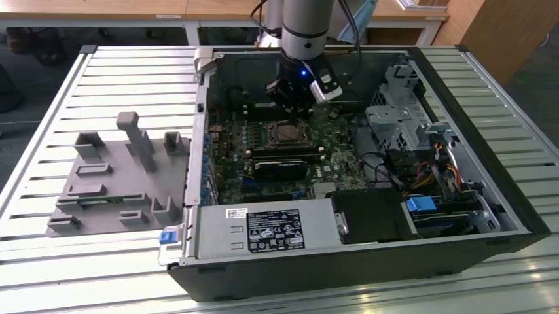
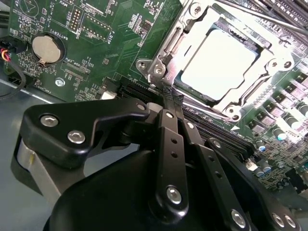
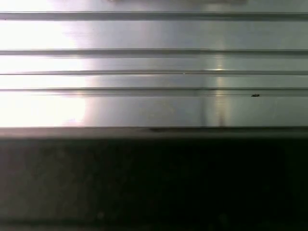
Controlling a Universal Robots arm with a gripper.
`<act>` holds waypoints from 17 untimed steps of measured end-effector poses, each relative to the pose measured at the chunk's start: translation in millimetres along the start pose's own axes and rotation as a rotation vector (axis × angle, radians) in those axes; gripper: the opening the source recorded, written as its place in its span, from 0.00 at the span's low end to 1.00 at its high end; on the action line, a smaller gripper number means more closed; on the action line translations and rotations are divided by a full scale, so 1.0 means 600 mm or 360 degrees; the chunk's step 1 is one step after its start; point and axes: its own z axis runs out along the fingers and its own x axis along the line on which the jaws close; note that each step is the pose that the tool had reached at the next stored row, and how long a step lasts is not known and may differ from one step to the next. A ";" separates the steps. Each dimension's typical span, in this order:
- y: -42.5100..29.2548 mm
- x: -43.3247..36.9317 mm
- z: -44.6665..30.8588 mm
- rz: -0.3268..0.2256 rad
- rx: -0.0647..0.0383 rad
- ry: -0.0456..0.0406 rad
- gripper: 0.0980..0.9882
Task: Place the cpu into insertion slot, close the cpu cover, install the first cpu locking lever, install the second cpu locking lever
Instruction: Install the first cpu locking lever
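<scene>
In the second wrist view the cpu (image 2: 219,65) lies flat in the insertion slot (image 2: 250,45), pale face up. The silvery cpu cover (image 2: 190,36) is down around it, framing the chip through its window. A thin locking lever (image 2: 211,111) runs along the socket's near side and another rod (image 2: 262,17) along the far side. My gripper (image 2: 168,103) is shut, black fingers (image 2: 169,139) pressed together, tips by the socket's corner. In the exterior view the gripper (image 1: 292,108) hangs inside the open computer case, just behind the insertion slot (image 1: 284,133).
The green motherboard (image 1: 235,140) carries a coin battery (image 2: 47,48) and long black modules (image 1: 281,156). A power supply (image 1: 262,230), drive cage (image 1: 393,124) and cables (image 1: 436,173) crowd the case. A grey fixture (image 1: 114,176) sits on the slatted table (image 3: 154,72).
</scene>
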 end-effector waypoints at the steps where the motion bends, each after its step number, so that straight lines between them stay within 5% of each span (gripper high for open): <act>1: 0.000 0.000 0.000 0.0000 0.0000 0.0000 0.01; 9: 0.000 0.000 -0.003 0.0000 0.0001 0.0000 0.01; 17: 0.001 0.000 -0.002 0.0000 0.0034 -0.0001 0.01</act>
